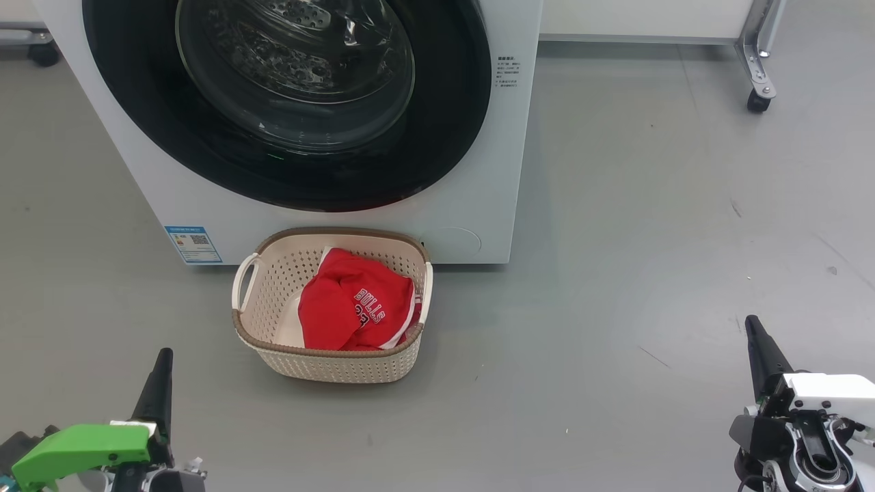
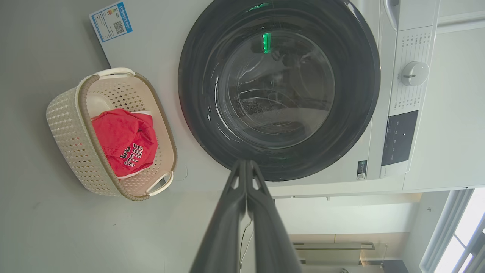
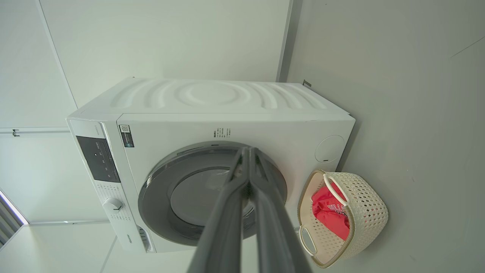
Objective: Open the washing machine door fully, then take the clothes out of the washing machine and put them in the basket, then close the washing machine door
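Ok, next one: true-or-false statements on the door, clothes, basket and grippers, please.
1. The washing machine door is closed on the washing machine. True.
2. The red clothes lie inside the washing machine. False: they lie in the basket.
3. The left gripper and right gripper have their jaws shut, holding nothing. True.
4. The basket stands on top of the washing machine. False: it stands on the floor in front of it.

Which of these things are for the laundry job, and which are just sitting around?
For the job: washer, door, clothes, basket.
Just sitting around: wheeled frame, blue sticker, window.
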Tool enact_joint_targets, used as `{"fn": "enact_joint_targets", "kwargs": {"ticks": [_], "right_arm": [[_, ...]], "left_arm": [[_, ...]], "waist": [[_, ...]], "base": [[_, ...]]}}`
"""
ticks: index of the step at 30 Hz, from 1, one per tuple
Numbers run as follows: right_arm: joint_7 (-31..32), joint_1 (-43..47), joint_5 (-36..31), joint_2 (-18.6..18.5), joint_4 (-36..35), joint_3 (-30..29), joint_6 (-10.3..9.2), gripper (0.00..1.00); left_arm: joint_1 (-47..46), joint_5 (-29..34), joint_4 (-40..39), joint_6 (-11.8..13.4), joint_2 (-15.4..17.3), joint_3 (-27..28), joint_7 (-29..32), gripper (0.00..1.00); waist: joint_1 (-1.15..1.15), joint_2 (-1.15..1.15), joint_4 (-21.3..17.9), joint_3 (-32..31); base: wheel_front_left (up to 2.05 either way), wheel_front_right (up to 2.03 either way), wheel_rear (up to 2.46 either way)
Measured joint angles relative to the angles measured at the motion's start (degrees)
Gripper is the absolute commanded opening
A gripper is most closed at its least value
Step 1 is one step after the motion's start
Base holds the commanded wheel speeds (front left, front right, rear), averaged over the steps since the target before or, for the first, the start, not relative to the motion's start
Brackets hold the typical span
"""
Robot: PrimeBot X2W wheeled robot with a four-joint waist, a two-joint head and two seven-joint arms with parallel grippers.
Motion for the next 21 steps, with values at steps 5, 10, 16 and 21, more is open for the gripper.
{"fn": "enact_joint_targets", "kwargs": {"ticks": [5, 10, 16, 21], "right_arm": [[0.0, 0.0, 0.0, 0.0, 0.0, 0.0, 0.0, 0.0], [0.0, 0.0, 0.0, 0.0, 0.0, 0.0, 0.0, 0.0], [0.0, 0.0, 0.0, 0.0, 0.0, 0.0, 0.0, 0.0], [0.0, 0.0, 0.0, 0.0, 0.0, 0.0, 0.0, 0.0]], "left_arm": [[0.0, 0.0, -0.02, 0.0, -0.02, 0.02, 0.14, 0.0], [0.0, 0.0, -0.05, 0.0, -0.04, 0.03, 0.14, 0.0], [0.0, 0.0, -0.08, 0.0, -0.08, 0.07, 0.14, 0.0], [0.0, 0.0, -0.1, 0.0, -0.13, 0.09, 0.14, 0.0]], "waist": [[0.0, 0.0, 0.0, 0.0], [0.0, 0.0, 0.0, 0.0], [0.0, 0.0, 0.0, 0.0], [0.0, 0.0, 0.0, 0.0]], "base": [[0.0, 0.0, 0.0], [0.0, 0.0, 0.0], [0.0, 0.0, 0.0], [0.0, 0.0, 0.0]]}}
